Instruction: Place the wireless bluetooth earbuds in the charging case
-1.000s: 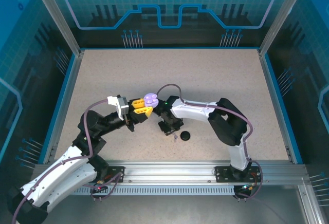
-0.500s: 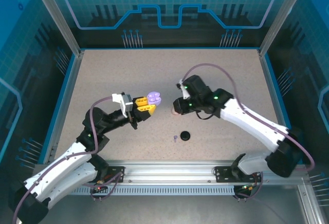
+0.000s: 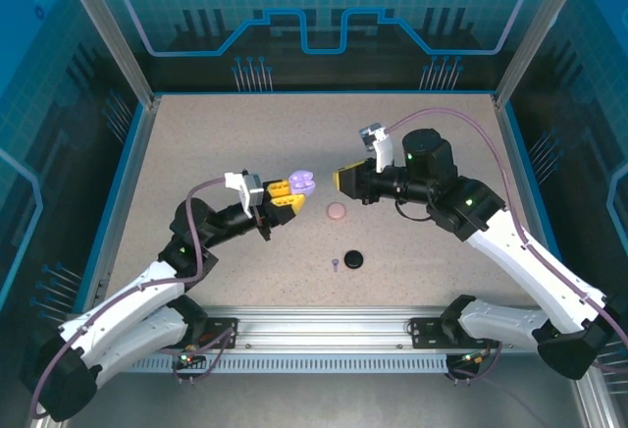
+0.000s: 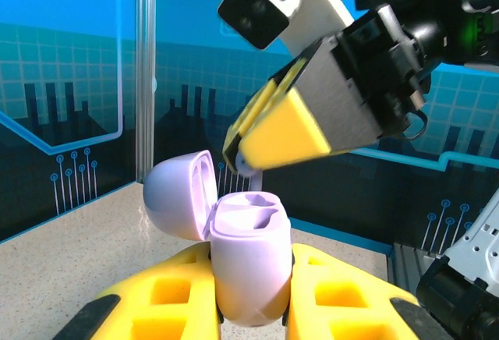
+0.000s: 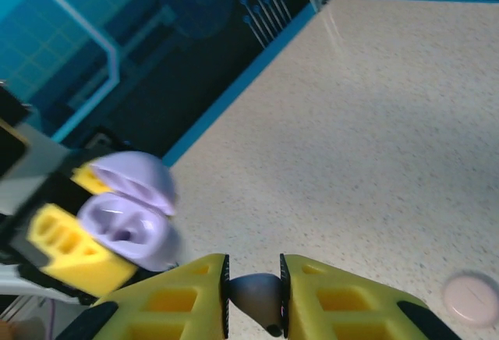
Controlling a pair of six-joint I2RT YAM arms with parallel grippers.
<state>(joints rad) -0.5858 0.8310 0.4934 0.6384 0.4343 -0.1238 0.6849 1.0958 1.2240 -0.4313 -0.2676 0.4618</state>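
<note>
My left gripper [image 3: 287, 195] [image 4: 249, 281] is shut on the base of a lilac charging case [image 3: 301, 182] [image 4: 249, 239], held upright above the table with its lid [image 4: 178, 196] hinged open to the left. Both of its earbud wells look empty. My right gripper [image 3: 343, 179] [image 5: 253, 289] is shut on a small lilac-grey earbud [image 5: 257, 297] [image 4: 249, 167], whose tip hangs just right of the open case. From the right wrist, the case [image 5: 125, 231] sits low and left of the fingers. Another small lilac earbud [image 3: 335, 265] lies on the table.
A round pink case [image 3: 337, 211] [image 5: 470, 297] lies shut on the table below the two grippers. A round black case [image 3: 352, 259] lies nearer the front edge, beside the loose earbud. Blue walls and metal posts [image 3: 132, 65] ring the speckled table [image 3: 412, 133].
The right arm has swung up from the table near the black case, bringing its gripper level with the lilac case. The left gripper has carried the case slightly right.
</note>
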